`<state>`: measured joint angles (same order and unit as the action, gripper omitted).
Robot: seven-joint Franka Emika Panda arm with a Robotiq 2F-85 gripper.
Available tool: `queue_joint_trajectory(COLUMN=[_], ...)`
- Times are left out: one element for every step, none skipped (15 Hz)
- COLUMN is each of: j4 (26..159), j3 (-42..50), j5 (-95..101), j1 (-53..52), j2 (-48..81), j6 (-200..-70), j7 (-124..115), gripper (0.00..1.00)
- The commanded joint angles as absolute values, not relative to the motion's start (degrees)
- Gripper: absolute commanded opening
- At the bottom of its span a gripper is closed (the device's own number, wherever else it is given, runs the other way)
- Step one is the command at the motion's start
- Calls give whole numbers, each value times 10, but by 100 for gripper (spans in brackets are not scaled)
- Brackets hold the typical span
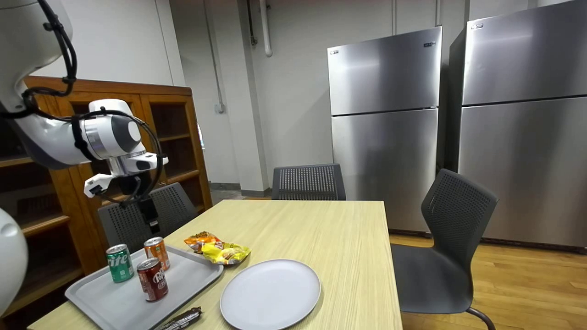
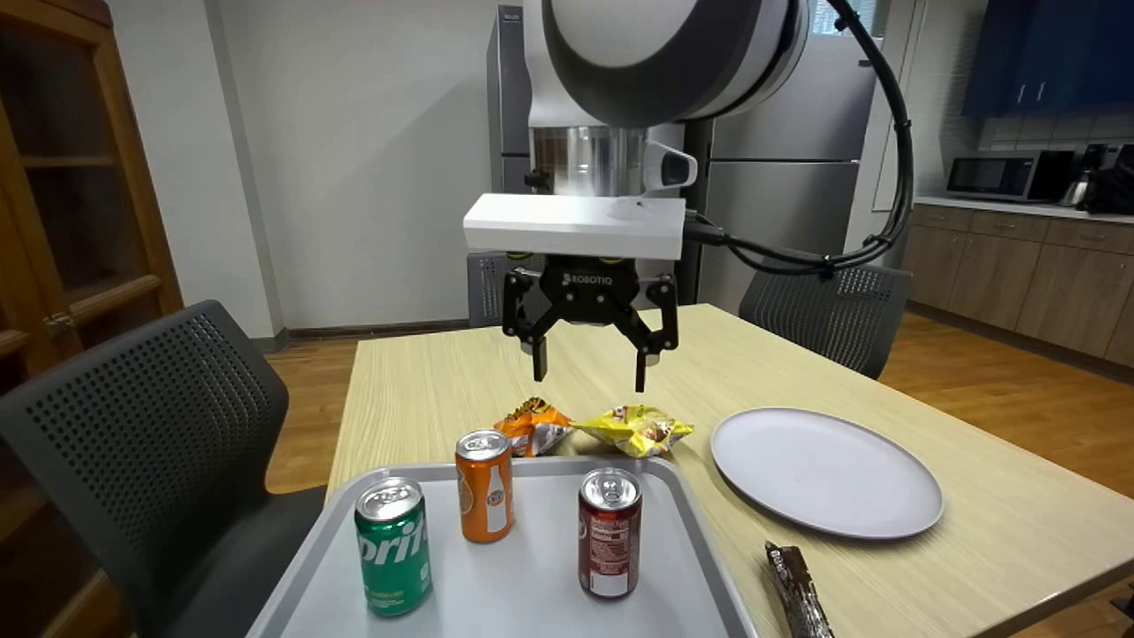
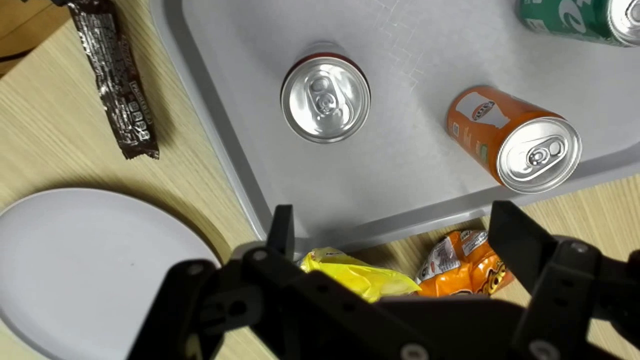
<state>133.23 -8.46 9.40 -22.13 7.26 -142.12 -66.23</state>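
My gripper [image 2: 590, 383] hangs above the table with its fingers spread and nothing between them. Nearest below it lie an orange snack bag [image 2: 532, 425] and a yellow snack bag [image 2: 640, 431], side by side at the edge of a grey tray [image 2: 527, 580]. In the wrist view, both bags show between the fingers, partly covered by the gripper body. Upright on the tray stand a green Sprite can [image 2: 393, 549], an orange can [image 2: 485, 492] and a dark red can [image 1: 153, 280]. The wrist view cuts off part of the green can.
A pale round plate [image 1: 270, 293] rests on the wooden table [image 1: 339, 229] beside the tray. Between them lies a brown-wrapped bar [image 2: 796, 580]. Dark chairs [image 2: 159, 425] surround the table, and a wooden cabinet [image 1: 172, 137] stands near the arm.
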Motion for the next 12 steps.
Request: queue_joint_trajectory(j4=[1334,1336,1338,1339,1339,1340,1340,1340,1341,1341,1341,1341], j3=[-100,-100,-100,-100,-101,-101,-101,-101,-101,-101,-101,-101], j5=[96,96,96,96,96,96,96,96,96,96,96,96], j1=[-204,-203,-202,-202,-202,-202,-202,-202,-202,-202,-202,-202], j2=[68,65,64,63,63,62,62,62,62,62,62,62], j6=[-1419,-1419,-1418,-1418,-1418,-1418,-1418,-1418,-1418,-1418,-1418,-1418], j7=[-662,-661,-661,-661,-661,-661,-661,-661,-661,-661,-661,-661], gripper=[100,100,100,100,100,100,100,100,100,100,100,100])
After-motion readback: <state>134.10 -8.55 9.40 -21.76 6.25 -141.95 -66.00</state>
